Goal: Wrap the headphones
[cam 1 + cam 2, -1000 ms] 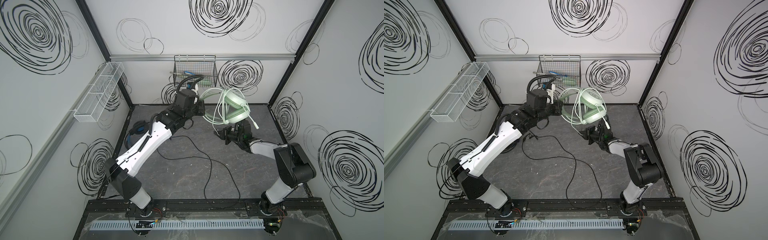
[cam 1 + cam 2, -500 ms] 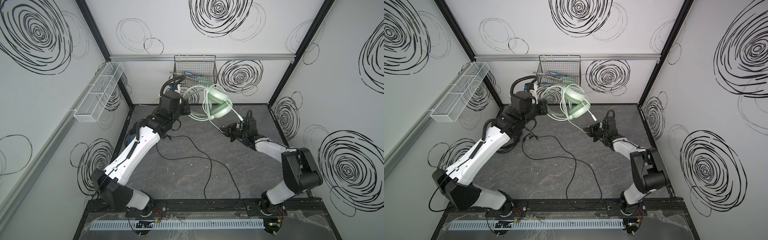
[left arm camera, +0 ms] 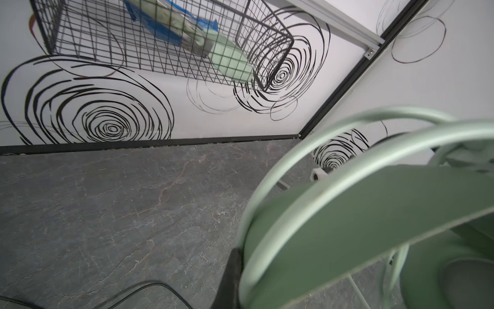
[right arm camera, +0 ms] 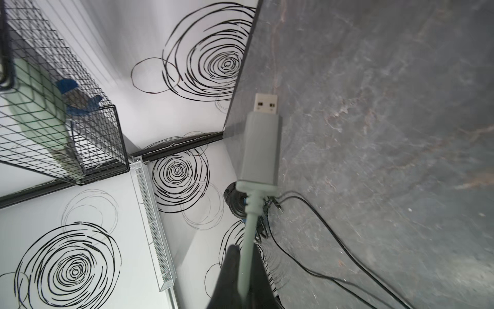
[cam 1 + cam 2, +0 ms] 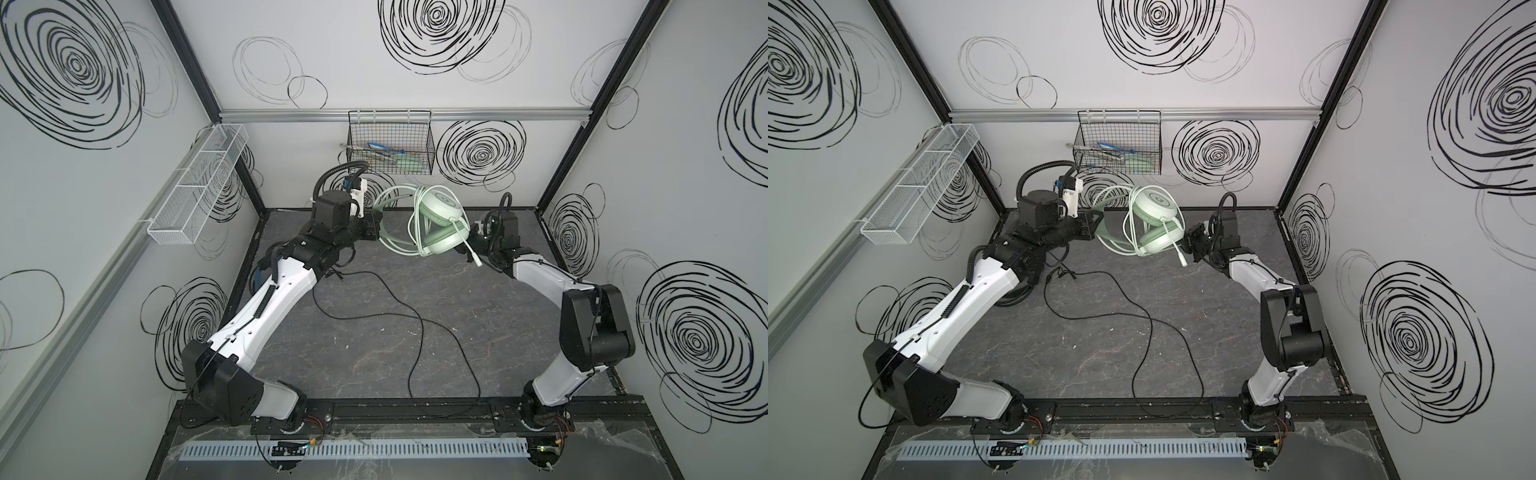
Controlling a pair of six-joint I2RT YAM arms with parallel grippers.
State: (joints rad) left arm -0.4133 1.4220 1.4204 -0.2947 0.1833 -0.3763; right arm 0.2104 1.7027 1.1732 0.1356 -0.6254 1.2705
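Observation:
The pale mint-green headphones (image 5: 440,224) (image 5: 1156,224) hang above the back of the floor, their white cord looped around the earcups. My left gripper (image 5: 372,228) (image 5: 1094,226) (image 3: 238,278) is shut on the green headband (image 3: 347,214). My right gripper (image 5: 478,241) (image 5: 1196,245) (image 4: 246,267) is shut on the cord just behind its USB plug (image 4: 262,144) (image 5: 476,259). The black headphones (image 4: 235,203) (image 5: 259,274) lie by the left wall, mostly hidden behind my left arm. Their black cord (image 5: 415,320) (image 5: 1142,316) snakes over the floor.
A black wire basket (image 5: 390,145) (image 5: 1117,143) (image 3: 160,40) holding green and blue items hangs on the back wall, just above the raised headset. A white mesh tray (image 5: 199,187) (image 5: 921,183) is mounted on the left wall.
The left arm has carried the mint-green headset leftward and a little lower. The right gripper has moved right and toward the back wall with the cord end.

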